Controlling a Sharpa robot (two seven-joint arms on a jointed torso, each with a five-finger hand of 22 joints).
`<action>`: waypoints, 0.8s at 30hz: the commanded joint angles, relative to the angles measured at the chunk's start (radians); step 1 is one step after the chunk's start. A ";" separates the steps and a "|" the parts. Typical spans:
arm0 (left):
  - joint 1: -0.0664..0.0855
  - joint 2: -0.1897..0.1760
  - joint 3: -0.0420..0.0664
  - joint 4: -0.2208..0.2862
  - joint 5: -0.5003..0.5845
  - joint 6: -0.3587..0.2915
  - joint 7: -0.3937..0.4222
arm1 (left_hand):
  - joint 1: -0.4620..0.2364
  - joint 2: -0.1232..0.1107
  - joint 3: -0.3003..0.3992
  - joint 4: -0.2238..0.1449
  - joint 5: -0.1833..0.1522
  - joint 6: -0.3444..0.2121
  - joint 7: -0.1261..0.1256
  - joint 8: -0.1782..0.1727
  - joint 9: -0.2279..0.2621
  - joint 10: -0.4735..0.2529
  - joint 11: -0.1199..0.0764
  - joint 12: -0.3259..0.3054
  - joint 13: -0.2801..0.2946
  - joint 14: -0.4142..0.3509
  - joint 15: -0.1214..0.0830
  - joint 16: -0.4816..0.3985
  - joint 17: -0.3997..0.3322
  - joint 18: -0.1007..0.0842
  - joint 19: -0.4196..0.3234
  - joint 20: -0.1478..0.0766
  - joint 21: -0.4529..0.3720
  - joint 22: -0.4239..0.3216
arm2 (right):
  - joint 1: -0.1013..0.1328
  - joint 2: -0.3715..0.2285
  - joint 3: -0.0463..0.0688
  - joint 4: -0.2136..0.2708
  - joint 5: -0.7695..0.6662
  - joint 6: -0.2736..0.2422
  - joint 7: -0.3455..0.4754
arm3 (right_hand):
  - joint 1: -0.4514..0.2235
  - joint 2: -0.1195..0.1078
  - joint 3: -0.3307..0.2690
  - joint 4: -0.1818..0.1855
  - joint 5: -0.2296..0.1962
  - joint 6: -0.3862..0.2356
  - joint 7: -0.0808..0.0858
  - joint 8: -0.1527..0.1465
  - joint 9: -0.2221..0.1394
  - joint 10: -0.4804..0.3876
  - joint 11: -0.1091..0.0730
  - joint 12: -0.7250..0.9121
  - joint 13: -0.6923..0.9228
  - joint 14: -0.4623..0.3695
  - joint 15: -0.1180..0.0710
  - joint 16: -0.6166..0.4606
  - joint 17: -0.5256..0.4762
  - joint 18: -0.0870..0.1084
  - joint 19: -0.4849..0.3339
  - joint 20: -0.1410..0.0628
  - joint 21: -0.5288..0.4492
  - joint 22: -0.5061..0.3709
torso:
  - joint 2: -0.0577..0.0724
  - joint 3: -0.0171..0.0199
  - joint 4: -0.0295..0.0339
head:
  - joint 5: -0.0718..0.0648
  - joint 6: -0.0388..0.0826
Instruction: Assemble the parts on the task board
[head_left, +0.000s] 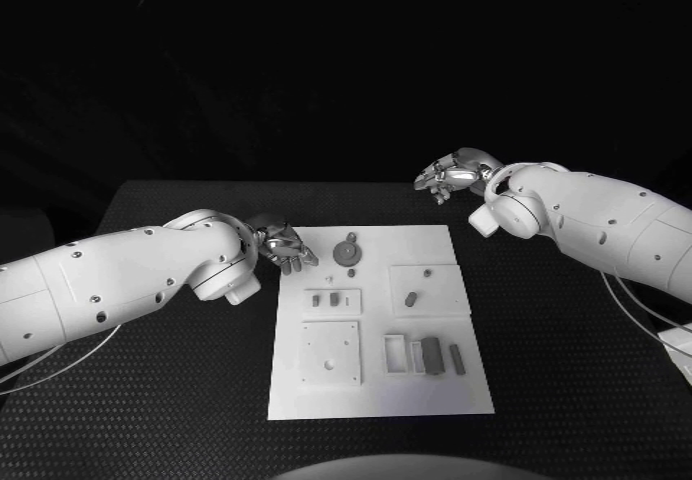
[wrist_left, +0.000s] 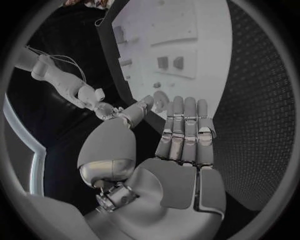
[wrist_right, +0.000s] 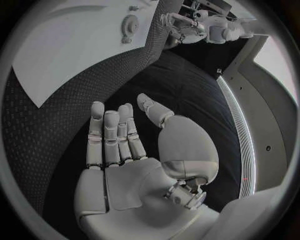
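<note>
While both hands hung spread and empty, the left hand (head_left: 284, 248) just beside the task board (head_left: 433, 400) and the right hand (head_left: 454, 172) beyond it, grey parts (head_left: 431, 354) lay unassembled there; picking one seemed next.

Matt white task board (head_left: 378, 400) on rough, textured black table (head_left: 173, 400) — glossy metal hands (head_left: 286, 248).
</note>
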 joint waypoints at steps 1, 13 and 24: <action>0.002 0.029 0.000 -0.029 -0.082 -0.140 0.240 | 0.066 0.001 0.003 -0.023 0.003 -0.012 0.002 -0.009 -0.011 -0.014 0.016 -0.049 -0.035 0.012 0.008 -0.027 -0.015 -0.015 -0.005 0.002 0.001 -0.022 | -0.001 0.002 0.000 -0.004 0.014 -0.011 0.021 | 0.000 -0.008 0.007 -0.001 0.004 -0.001 0.011 -0.006 0.002 -0.013 0.005 -0.027 -0.020 -0.024 0.006 -0.024 -0.011 0.011 -0.024 0.008 -0.019 0.005 | -0.001 0.0004 0.0013 | 0.003 0.009; -0.028 0.147 -0.007 -0.127 -0.469 -0.158 0.401 | 0.173 -0.047 -0.099 -0.025 -0.041 -0.007 0.009 -0.053 -0.072 0.032 0.053 -0.278 -0.174 0.088 -0.014 -0.065 -0.020 -0.012 0.054 -0.011 0.008 -0.109 | -0.001 0.015 0.000 -0.018 0.023 -0.038 0.039 | 0.010 -0.009 0.017 -0.006 0.003 -0.021 0.022 -0.018 0.013 -0.003 0.039 -0.182 -0.149 -0.067 0.058 -0.169 -0.074 0.003 -0.098 0.043 -0.118 -0.037 | 0.002 0.0017 -0.0026 | 0.003 0.031; -0.065 0.177 -0.014 -0.158 -0.676 -0.123 0.401 | 0.226 -0.047 -0.125 -0.026 -0.039 0.022 -0.013 -0.058 -0.089 0.084 0.040 -0.334 -0.193 0.166 -0.042 -0.024 0.023 -0.015 0.147 -0.051 0.022 -0.122 | 0.000 0.014 0.000 -0.016 0.022 -0.042 0.038 | 0.016 -0.011 0.015 -0.008 0.003 -0.023 0.023 -0.020 0.014 0.003 0.039 -0.190 -0.160 -0.064 0.060 -0.177 -0.075 0.006 -0.097 0.046 -0.123 -0.039 | 0.002 0.0007 -0.0005 | -0.006 0.032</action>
